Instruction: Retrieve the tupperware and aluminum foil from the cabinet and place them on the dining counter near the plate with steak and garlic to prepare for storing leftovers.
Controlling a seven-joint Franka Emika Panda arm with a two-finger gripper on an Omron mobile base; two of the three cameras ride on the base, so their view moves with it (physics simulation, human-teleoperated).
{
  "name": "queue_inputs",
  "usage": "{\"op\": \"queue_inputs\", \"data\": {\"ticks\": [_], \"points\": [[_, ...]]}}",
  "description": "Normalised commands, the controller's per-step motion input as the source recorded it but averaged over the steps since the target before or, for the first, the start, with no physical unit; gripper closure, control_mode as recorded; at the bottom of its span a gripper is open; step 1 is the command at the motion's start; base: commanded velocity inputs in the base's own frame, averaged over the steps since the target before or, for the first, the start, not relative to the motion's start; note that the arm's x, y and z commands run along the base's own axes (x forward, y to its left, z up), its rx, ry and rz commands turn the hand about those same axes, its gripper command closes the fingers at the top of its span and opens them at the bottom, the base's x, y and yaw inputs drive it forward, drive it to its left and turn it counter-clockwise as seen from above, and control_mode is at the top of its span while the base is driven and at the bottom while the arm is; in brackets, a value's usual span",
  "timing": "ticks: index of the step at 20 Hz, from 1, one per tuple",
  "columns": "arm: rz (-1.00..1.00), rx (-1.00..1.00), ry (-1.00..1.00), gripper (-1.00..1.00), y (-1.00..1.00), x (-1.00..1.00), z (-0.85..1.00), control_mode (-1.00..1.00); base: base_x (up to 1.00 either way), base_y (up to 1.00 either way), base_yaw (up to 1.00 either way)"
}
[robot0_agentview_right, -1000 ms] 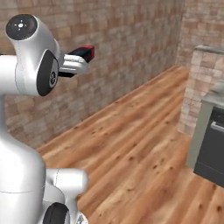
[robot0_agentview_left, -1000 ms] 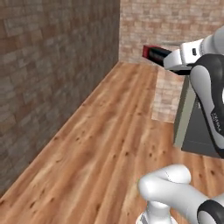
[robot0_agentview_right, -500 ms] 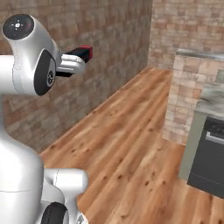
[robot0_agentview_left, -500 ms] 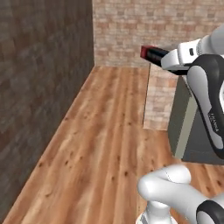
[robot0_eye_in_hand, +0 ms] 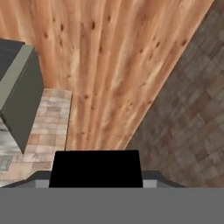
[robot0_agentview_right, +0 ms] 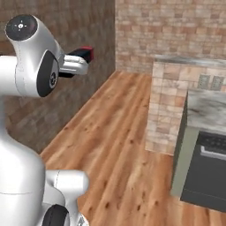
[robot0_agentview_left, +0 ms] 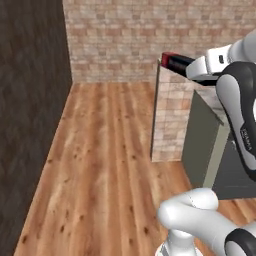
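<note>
The view has swung since a second ago, bringing a brick pillar (robot0_agentview_left: 172,117) closer. The gripper (robot0_agentview_left: 192,67), raised high beside that pillar, holds the aluminum foil (robot0_agentview_left: 175,62) level between its fingers.

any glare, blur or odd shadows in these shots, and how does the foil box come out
Left base view: soft and slightly blurred, even flat light, no glare; the aluminum foil shows dark with a red end. Right base view: same flat light, left wall dim. Hand view: the box is a featureless black slab, lettering unreadable.
</note>
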Motion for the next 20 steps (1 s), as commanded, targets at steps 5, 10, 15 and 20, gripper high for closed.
{"op": "queue_inputs", "data": {"ticks": [5, 10, 15, 20], "points": [[0.00, 0.00, 0.00, 1.00, 0.00, 0.00, 0.00, 1.00, 1.00, 0.90, -0.26], [0.00, 0.00, 0.00, 1.00, 0.00, 0.00, 0.00, 1.00, 1.00, 0.76, -0.27], [0.00, 0.00, 0.00, 1.00, 0.00, 0.00, 0.00, 1.00, 1.00, 0.53, -0.35], [0.00, 0.00, 0.00, 1.00, 0.00, 0.00, 0.00, 1.00, 1.00, 0.49, -0.37]]}}
